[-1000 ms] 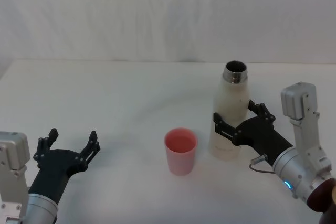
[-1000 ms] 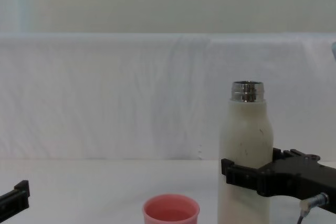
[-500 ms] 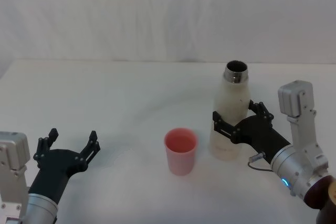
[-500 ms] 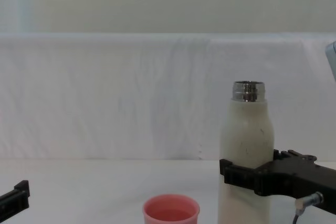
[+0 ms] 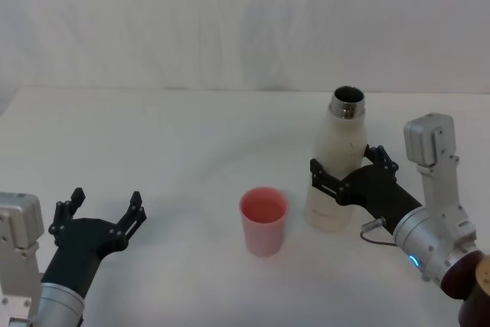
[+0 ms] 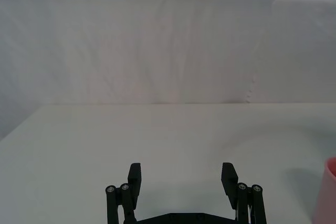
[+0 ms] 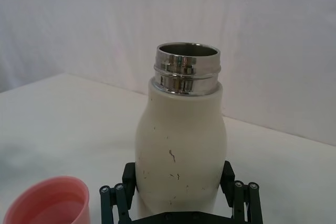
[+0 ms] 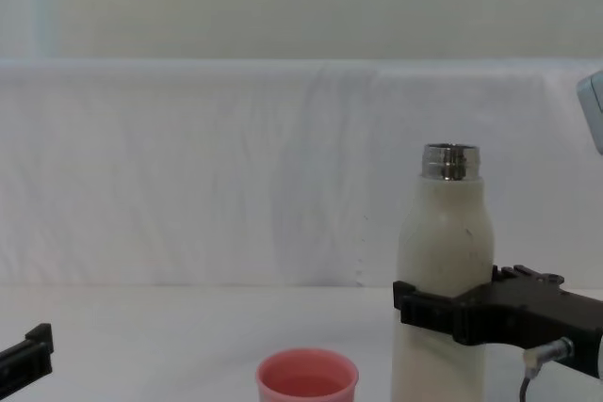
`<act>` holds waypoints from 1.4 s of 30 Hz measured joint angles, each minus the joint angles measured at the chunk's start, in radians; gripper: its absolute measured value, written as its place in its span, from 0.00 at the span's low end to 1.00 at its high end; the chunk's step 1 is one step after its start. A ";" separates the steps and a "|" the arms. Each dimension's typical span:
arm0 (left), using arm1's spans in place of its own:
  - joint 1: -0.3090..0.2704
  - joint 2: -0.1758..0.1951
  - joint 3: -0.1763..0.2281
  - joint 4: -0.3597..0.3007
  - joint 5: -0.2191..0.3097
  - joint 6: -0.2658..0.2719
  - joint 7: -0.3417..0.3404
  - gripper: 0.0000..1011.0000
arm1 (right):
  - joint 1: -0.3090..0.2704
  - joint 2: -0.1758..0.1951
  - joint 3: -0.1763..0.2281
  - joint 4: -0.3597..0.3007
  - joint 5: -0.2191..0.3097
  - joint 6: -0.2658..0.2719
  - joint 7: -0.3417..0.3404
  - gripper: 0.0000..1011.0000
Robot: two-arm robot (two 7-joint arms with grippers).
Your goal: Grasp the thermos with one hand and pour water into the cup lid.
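The cream-white thermos [image 5: 335,178] stands uncapped to the right of centre, its steel neck leaning slightly to the right. My right gripper [image 5: 344,166] is open around its lower body, one finger on each side; the right wrist view shows the same, with the gripper [image 7: 178,174] around the thermos [image 7: 178,140]. From the chest view the thermos [image 8: 443,233] rises well above the black fingers [image 8: 415,300]. The pink cup lid [image 5: 264,220] stands upright just left of the thermos, apart from it, as also seen from the chest [image 8: 307,383]. My left gripper [image 5: 106,198] rests open at the lower left, holding nothing.
The white table [image 5: 191,151] has free room on its left half and behind the cup lid. A white cloth backdrop [image 8: 236,167] closes off the far edge. In the left wrist view the left gripper [image 6: 181,170] points over bare table, and the cup lid [image 6: 329,192] shows at the edge.
The right gripper and the thermos have shifted slightly to the right, the neck leaning more to the right. The left arm and the cup lid have not moved.
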 joint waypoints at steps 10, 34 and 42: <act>0.000 0.000 0.000 0.000 0.000 0.000 0.000 0.99 | 0.012 -0.005 -0.003 0.014 0.001 -0.002 0.004 0.99; 0.000 0.000 0.000 0.000 0.000 0.000 0.000 0.99 | 0.023 -0.004 -0.009 0.025 0.002 0.002 0.009 0.96; 0.000 0.000 0.000 0.000 0.000 0.000 0.000 0.99 | 0.022 -0.004 -0.008 0.025 0.003 0.001 0.009 0.95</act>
